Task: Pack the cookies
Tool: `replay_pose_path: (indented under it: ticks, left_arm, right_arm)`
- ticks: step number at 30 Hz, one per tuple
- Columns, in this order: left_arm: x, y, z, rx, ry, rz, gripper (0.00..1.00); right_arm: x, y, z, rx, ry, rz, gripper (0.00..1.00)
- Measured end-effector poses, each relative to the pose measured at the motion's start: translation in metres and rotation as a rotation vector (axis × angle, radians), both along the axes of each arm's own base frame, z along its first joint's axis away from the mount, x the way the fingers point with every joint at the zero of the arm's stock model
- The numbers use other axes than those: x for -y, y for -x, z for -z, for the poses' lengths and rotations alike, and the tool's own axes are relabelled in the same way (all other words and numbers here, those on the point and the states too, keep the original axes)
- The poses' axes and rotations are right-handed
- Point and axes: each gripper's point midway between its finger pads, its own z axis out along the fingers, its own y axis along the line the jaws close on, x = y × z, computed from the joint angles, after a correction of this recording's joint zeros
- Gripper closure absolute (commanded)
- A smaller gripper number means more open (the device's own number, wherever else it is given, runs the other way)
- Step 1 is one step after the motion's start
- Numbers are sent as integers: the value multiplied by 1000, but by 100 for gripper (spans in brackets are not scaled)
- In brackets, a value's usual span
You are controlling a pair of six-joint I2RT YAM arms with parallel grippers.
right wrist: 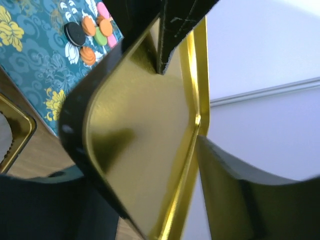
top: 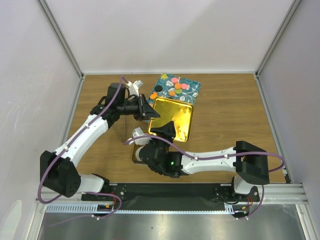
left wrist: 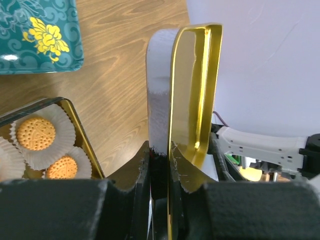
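Observation:
The cookies point(top: 175, 86) are small orange, green, pink and black discs on the teal flowered tray point(top: 194, 88) at the back; they also show in the right wrist view point(right wrist: 92, 32). My left gripper holds a gold tin lid point(top: 175, 119) tilted up above the table. My left gripper point(top: 148, 111) is shut on its far left edge, its jaws pinching the rim point(left wrist: 170, 150). My right gripper point(top: 165, 131) is open around its near edge, with the lid point(right wrist: 140, 135) between its fingers. The gold tin base point(left wrist: 80, 130) lies below, mostly hidden under my right arm in the top view.
The tin base holds white paper cups point(left wrist: 55, 150) with round orange biscuits point(left wrist: 35, 132) in them. The teal tray's corner point(left wrist: 60, 55) lies just behind the tin. White walls enclose the wooden table point(top: 225, 115) on three sides.

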Motion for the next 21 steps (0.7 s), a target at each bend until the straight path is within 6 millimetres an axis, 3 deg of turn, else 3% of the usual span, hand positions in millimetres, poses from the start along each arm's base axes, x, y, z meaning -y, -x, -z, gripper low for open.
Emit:
replay_pose_path:
  ticks: [7, 11, 13, 17, 21]
  left_arm:
    - [-3, 0, -14, 18, 49, -12, 92]
    - [-3, 0, -16, -5, 59, -30, 77]
    - [-3, -1, -16, -4, 56, -33, 68]
    - [-4, -2, -16, 23, 48, -25, 35]
    - [-7, -6, -13, 40, 29, -42, 21]
  right_arm:
    - [-3, -3, -4, 11, 39, -16, 77]
    - [-4, -4, -3, 11, 114, -27, 94]
    - [-5, -4, -5, 16, 113, -27, 98]
    - [-4, -7, -11, 30, 66, -16, 100]
    - [-1, -10, -14, 33, 53, -1, 100]
